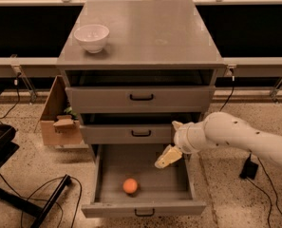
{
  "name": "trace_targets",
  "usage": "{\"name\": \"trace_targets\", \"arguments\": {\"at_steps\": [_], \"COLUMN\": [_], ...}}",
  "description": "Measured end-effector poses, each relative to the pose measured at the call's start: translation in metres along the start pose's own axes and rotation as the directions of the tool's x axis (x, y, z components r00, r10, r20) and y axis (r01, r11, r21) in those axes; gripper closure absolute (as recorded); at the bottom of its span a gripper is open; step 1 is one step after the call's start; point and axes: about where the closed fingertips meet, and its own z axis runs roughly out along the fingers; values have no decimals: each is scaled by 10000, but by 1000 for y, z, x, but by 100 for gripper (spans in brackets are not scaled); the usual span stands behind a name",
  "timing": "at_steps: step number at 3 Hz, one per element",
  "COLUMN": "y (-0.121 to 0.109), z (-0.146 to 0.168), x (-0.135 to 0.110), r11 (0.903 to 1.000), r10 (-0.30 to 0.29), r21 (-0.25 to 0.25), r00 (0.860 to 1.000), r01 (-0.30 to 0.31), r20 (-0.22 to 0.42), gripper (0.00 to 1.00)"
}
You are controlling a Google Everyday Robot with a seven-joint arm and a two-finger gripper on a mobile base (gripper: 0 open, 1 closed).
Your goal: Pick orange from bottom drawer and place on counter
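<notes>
While I am driving this from afar, orange: it is lying on the floor of the bottom drawer, left of centre and near the front wall, touching nothing else; the drawer is standing pulled out.
Handling: I am judging it light, firm and smooth-skinned, so it is likely to roll if nudged from one side; it is not fragile, though a hard squeeze would be bruising it.
Where to grip: I am planning to close across its widest part, coming down from above, so the drawer floor is keeping it from rolling away.
Pincer: it is hanging over the right rear part of the bottom drawer, just below the middle drawer, well apart from the orange and carrying nothing; it is fully opened.
Arm: it is reaching in from the right, forearm running roughly level, wrist bending down and leftward; the pincer is pointing toward the drawer floor.
Tabletop: it is lying above all three drawers; a white bowl is sitting near its left edge; I am aiming to set the fruit well apart from that.
</notes>
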Motion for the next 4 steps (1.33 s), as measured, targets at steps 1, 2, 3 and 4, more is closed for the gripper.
{"name": "trace_targets", "arguments": {"at_steps": [1, 2, 3, 4], "y": [-13, -26, -19, 2], "z": [53, 108, 166, 221], "x": [17, 45, 88, 136], "r11": [9976, 9922, 9829, 9658], "r10": [-512, -694, -378, 242], "r21": [-433, -922, -1698, -2568], "r00": [9952, 9866, 9810, 9742], "r01": [550, 836, 708, 352], "r20": [831, 1476, 1903, 2244], "gripper": [0, 0, 0, 0]}}
